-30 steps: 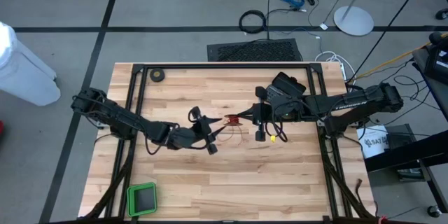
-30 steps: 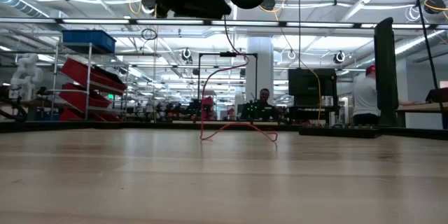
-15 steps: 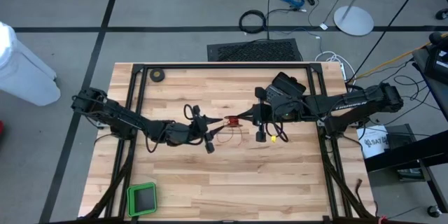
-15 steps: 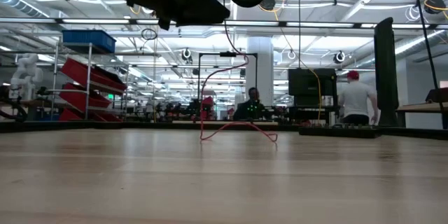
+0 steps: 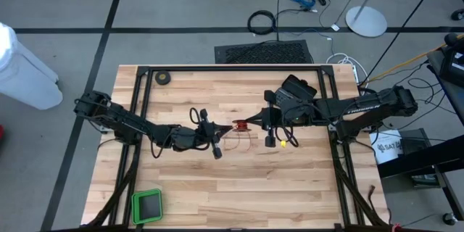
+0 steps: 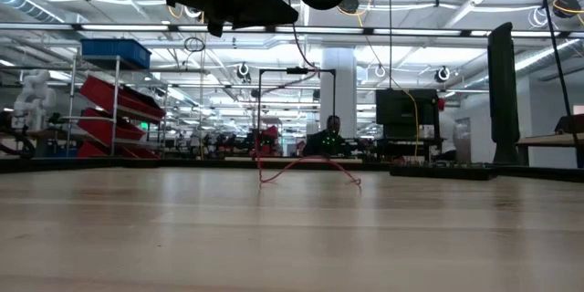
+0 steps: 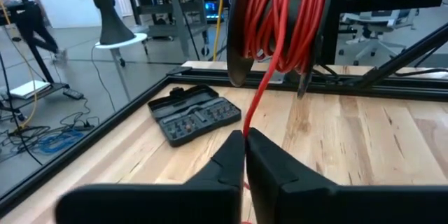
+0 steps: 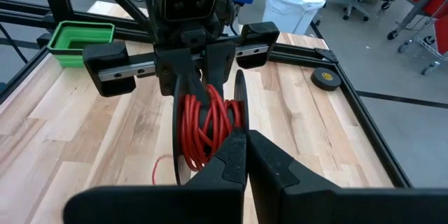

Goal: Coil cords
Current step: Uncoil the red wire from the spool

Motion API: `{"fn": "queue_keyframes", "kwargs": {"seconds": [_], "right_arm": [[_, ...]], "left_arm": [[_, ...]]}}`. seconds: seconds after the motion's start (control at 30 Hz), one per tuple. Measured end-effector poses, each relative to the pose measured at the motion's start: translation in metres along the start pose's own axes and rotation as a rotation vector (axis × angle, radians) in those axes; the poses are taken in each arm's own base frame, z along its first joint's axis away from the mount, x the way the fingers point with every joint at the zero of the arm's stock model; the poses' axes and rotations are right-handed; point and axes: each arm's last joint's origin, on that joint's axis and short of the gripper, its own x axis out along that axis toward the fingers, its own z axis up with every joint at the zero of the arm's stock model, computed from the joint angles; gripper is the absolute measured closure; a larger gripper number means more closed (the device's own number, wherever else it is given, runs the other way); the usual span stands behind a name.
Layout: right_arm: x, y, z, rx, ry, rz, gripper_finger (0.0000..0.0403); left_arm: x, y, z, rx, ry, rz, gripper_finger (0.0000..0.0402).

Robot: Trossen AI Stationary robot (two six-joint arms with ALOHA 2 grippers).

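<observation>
The left gripper (image 7: 244, 155) is clenched on the red wire (image 7: 262, 91), just in front of the reel (image 7: 280, 21). Facing it from the other side, the right gripper (image 8: 245, 155) is pinched tight on the reel's rim, holding it up above the middle of the table (image 5: 239, 181). Slack wire loops down onto the boards below. A black tool case (image 7: 194, 113) lies near the table's edge.

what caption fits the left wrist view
Left gripper pinching the red wire below the reel.
</observation>
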Motion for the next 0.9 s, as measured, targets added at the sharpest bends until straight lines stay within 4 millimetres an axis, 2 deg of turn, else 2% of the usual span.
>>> {"fn": "queue_keyframes", "kwargs": {"seconds": [0.27, 0.53, 0.7, 0.9], "right_arm": [[0.0, 0.0, -0.002, -0.004, 0.017, 0.001, 0.0403], [0.001, -0.004, -0.005, -0.005, 0.055, -0.026, 0.0403], [0.001, -0.005, -0.005, -0.004, 0.052, -0.057, 0.0403], [0.007, -0.006, -0.004, 0.008, 0.034, -0.116, 0.0403]], "left_arm": [[-0.004, -0.001, 0.003, -0.001, -0.005, -0.011, 0.0398], [-0.017, 0.0, 0.018, -0.013, -0.026, -0.041, 0.0399], [-0.027, 0.001, 0.031, -0.049, -0.062, -0.124, 0.0399], [-0.028, 0.001, 0.038, -0.128, -0.114, -0.161, 0.04]]}}
